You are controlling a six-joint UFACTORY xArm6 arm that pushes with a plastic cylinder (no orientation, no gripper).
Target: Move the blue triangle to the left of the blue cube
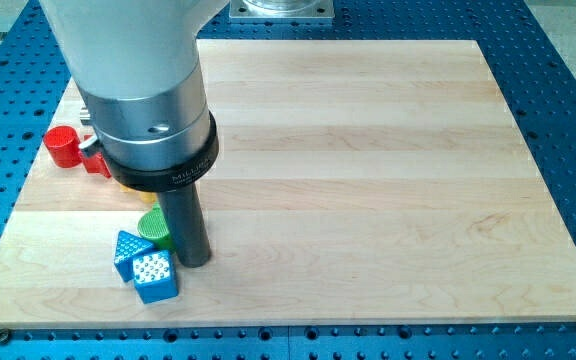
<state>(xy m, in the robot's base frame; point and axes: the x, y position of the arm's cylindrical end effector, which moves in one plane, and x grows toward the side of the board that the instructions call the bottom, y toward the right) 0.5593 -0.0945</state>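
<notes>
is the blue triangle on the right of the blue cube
No, the blue triangle sits against the upper left side of the blue cube.

blue triangle (127, 249): touching blue cube (154, 275) | up-left of cube | board's bottom-left

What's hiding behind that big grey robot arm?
Behind the arm, a red block and a yellow sliver peek out. A green block shows beside my tip. Anything else is covered.

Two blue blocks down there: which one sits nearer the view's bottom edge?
The blue cube, the one with white dots on top. The blue triangle touches it up-left; my tip is just right of both.
</notes>
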